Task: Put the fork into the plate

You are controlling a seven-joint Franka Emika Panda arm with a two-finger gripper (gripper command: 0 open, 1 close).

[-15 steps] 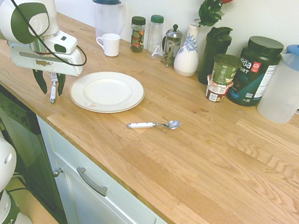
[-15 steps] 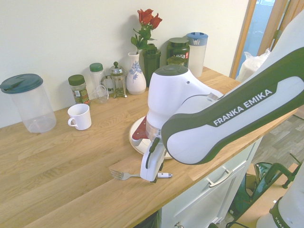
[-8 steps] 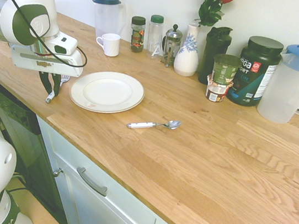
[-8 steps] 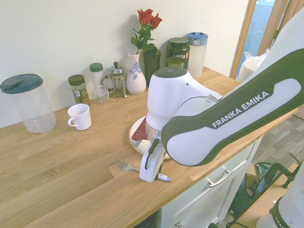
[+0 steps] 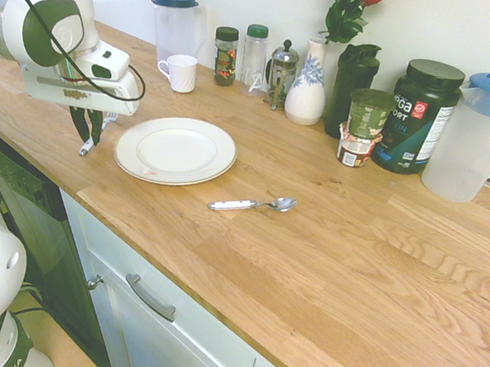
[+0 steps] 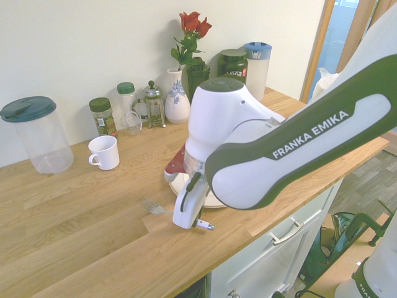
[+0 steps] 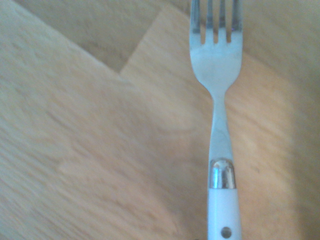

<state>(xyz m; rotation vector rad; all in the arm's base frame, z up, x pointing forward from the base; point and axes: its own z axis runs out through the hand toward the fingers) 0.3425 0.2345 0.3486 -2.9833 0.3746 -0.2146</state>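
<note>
The gripper was clamped on the fork by its white handle, at the left of the first exterior view, just left of the plate. The tines jutted out sideways, clear of the table. Best carry it level over the rim, then lower before letting go.

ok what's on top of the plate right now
Nothing lies on the plate apart from a small reddish smudge near its rim. In the second exterior view the arm covers most of it. The fork is in the hand, beside it.
</note>
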